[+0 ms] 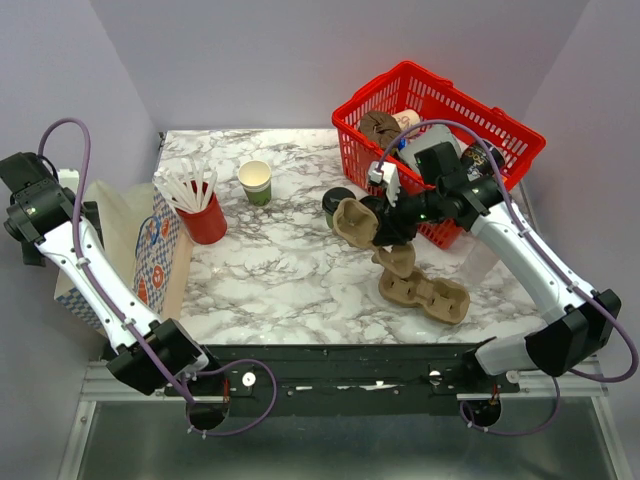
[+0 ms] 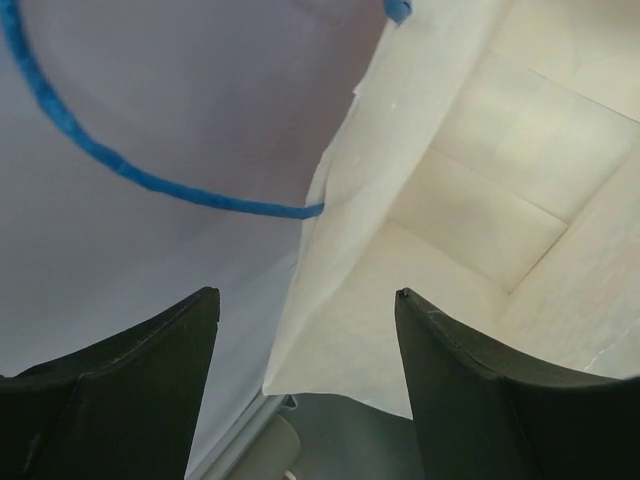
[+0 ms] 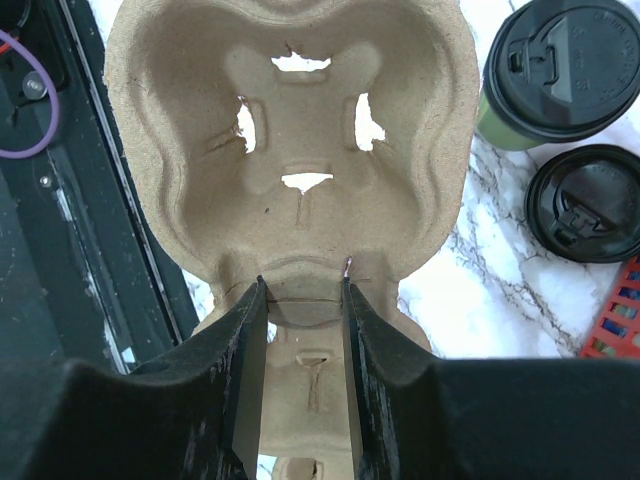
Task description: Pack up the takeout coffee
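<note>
the coffee (image 3: 560,70), a green cup with a black lid on, stands upright on the marble table (image 1: 280,290) towards the far side, between the lidless paper cup (image 1: 255,182) and the red basket (image 1: 500,150). just beside it is a second black lid (image 3: 585,205), close to the basket's corner; what is under that lid cannot be told. the pulp carrier (image 3: 300,120) is next to the coffee, its upper end near the cup but apart from it in the right wrist view.

the right gripper (image 3: 300,290) is pinching the carrier at the narrow waist between its two cup wells, one finger on each side, and the carrier is tilted up off the table. a second carrier (image 1: 430,298) lies flat on the table nearer the arm bases, by the held one's lower end; whether they touch cannot be told.

a red cup (image 1: 205,222) full of white sticks stands at the table's left. beside it, at the left edge, is a paper bag (image 1: 160,250) with a patterned side. the left gripper (image 2: 305,300) is at the bag's mouth, fingers spread with nothing gripped, the bag's white edge and a blue cord (image 2: 130,175) beyond them.
</note>
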Controlling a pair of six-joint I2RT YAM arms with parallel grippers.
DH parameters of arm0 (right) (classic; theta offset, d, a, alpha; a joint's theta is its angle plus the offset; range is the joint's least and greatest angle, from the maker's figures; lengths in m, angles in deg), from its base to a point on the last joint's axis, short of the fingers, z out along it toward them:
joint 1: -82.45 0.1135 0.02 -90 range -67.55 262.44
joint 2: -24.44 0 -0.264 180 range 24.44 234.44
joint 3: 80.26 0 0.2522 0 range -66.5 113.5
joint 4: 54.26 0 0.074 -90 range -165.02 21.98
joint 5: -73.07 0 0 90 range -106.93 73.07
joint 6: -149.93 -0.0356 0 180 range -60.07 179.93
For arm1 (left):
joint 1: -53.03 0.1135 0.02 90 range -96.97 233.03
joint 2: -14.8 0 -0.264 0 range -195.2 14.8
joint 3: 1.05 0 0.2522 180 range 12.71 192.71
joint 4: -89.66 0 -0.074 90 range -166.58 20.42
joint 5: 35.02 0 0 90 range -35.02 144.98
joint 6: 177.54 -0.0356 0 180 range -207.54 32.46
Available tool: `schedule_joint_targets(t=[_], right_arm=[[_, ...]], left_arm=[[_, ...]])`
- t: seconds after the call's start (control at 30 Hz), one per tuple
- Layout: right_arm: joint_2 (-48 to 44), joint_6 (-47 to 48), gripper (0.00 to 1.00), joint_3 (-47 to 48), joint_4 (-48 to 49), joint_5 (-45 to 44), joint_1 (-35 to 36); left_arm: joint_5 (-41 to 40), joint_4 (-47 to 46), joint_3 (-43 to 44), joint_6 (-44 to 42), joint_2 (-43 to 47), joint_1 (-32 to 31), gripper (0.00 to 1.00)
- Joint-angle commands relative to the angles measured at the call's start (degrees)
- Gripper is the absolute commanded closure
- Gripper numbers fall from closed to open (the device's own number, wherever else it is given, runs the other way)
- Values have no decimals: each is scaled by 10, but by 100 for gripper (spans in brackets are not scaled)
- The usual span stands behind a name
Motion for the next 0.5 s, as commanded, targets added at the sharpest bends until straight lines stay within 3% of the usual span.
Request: schedule_joint_targets(t=[0.0, 0.27, 0.47], right_arm=[[-24, -2, 99, -15, 8, 17, -2], [-48, 3, 99, -41, 9, 11, -2], [-47, 5, 100, -41, 10, 9, -2]], left_arm=[[31, -15, -17, 9, -13, 6, 24], [75, -40, -22, 5, -35, 5, 35], [108, -45, -5, 12, -53, 5, 49]])
